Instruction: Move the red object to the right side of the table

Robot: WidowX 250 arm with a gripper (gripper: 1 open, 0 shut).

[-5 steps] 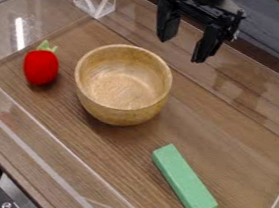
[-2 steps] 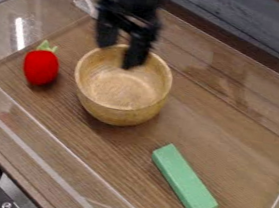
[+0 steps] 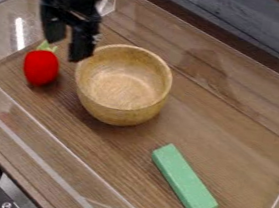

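The black claw hangs in the upper left of the frame, pointing straight down, its fingers spread wide apart and gripping nothing. Its fingertips sit just above and slightly right of the red object, with no contact I can make out. That little red piece rests at the left of the counter, just beside the wooden bowl in the middle. A green block lies well apart at lower right.
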